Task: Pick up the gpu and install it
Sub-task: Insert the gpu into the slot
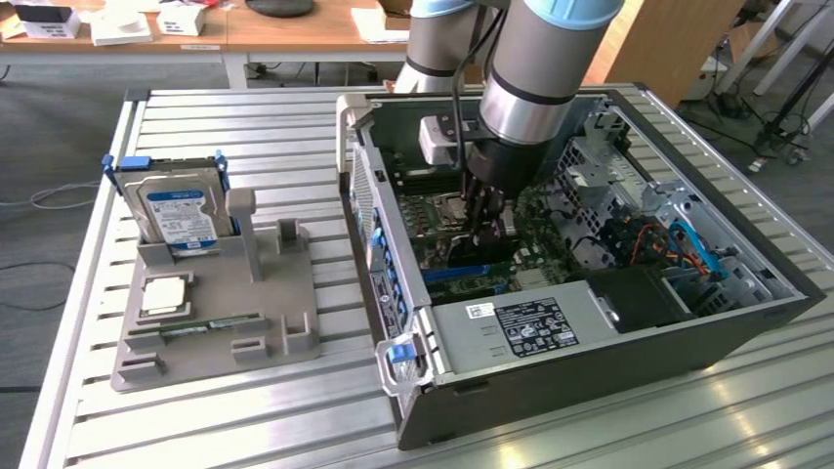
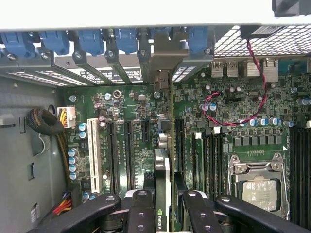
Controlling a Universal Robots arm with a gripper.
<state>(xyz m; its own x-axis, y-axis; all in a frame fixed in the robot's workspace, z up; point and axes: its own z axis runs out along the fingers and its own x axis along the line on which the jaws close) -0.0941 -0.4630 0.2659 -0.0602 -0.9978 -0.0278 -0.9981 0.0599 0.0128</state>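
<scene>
Black matte gripper (image 2: 167, 209) clamped on the gpu (image 2: 162, 167), a thin slab seen edge-on, standing upright over the green motherboard (image 2: 194, 97) inside the open steel case (image 1: 729, 313). Its greyish metal bracket reaches the rear slot row, between blue plastic clips (image 2: 92, 41).

gpu (image 2: 163, 174): thin dark card, edge-on, upright over the motherboard (image 2: 243, 104) (small green logo on its edge), bracket toward the rear slot covers (image 2: 87, 60).
</scene>
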